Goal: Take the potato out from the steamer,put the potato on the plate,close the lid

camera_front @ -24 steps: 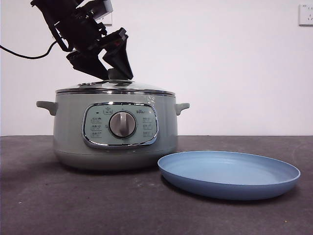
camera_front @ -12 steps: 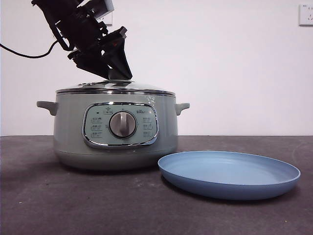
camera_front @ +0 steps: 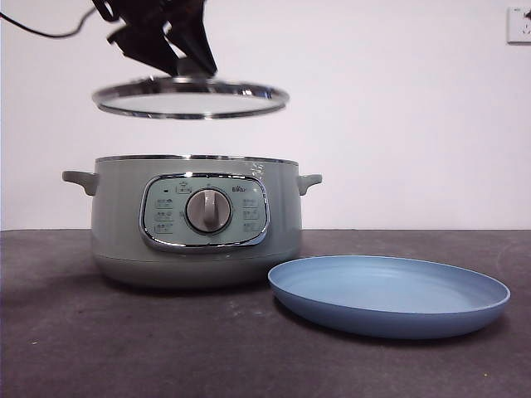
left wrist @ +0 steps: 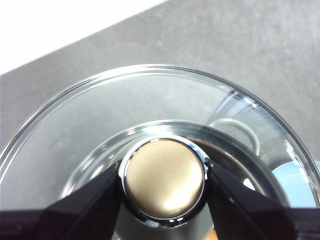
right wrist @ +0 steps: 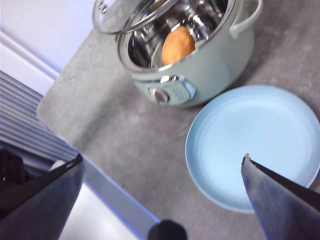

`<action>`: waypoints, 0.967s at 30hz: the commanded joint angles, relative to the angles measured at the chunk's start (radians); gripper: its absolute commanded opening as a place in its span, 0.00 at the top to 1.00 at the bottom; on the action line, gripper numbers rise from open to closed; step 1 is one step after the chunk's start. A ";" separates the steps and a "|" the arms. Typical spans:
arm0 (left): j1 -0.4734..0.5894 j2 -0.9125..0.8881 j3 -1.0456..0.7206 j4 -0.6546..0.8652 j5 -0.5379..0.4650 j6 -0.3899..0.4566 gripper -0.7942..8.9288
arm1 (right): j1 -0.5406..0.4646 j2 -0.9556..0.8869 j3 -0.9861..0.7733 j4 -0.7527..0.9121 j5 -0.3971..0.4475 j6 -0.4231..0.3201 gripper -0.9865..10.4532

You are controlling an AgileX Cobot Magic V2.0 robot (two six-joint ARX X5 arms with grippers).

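Front view: left hand [camera_front: 187, 62] clamped on knob of glass lid [camera_front: 191, 98], hanging above open steamer [camera_front: 195, 220]; right hand [right wrist: 160, 200] spread, out of view; potato [right wrist: 179, 45] inside steamer, probably firm, smooth, best gripped across its middle.

Front view level, near steamer [camera_front: 195, 224]; wrist views look down, right from higher

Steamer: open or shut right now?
Open. The left gripper holds the lid clear above the steamer; the potato shows inside.
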 commanded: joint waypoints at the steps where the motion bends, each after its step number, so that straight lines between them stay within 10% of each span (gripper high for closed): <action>1: 0.035 -0.092 0.016 0.004 0.006 -0.028 0.93 | 0.003 0.029 0.006 0.059 0.002 0.048 0.34; 29: 0.361 -0.740 0.016 -0.535 0.005 -0.014 0.93 | 0.549 0.986 0.826 0.154 0.491 0.029 0.34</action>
